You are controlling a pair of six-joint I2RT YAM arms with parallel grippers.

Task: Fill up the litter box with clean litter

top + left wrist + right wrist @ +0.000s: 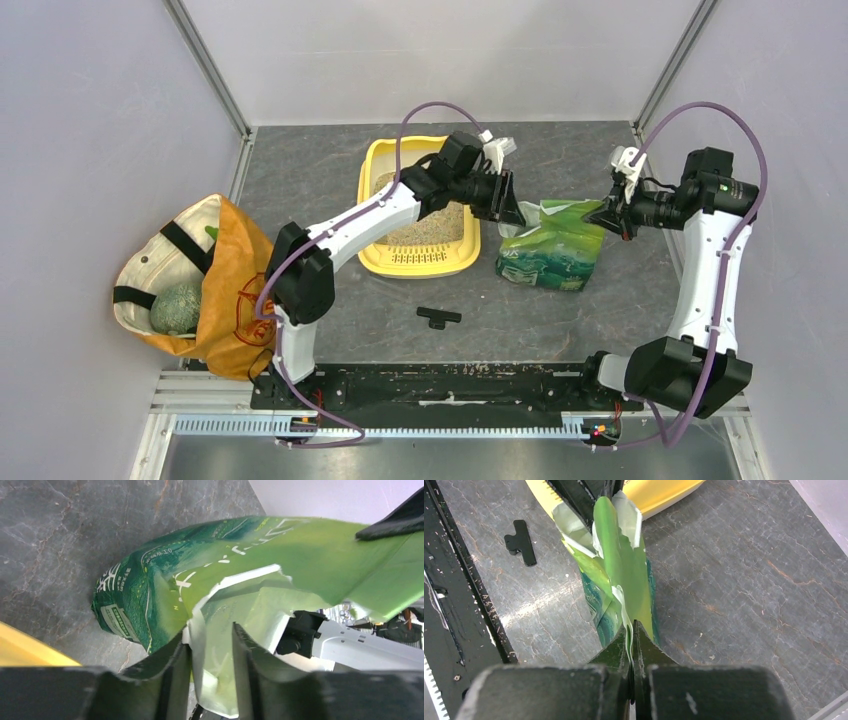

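The litter box [420, 265] lies at the upper centre of the top view, clean litter [440, 228] spread over its floor. Just right of it stands the green bag [560, 255]. The left gripper [512, 205] and right gripper [606, 216] are both at its torn top, only the right clenched on the film.

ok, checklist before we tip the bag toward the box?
1. Right hand shut on green bag edge: ok.
2. Left hand grip, film sits in a visible gap: not ok.
3. Bag mouth over litter box: not ok, bag stands beside it.
4. Room in box above clean litter: ok.
5. Black T-shaped part clear of bag: ok.
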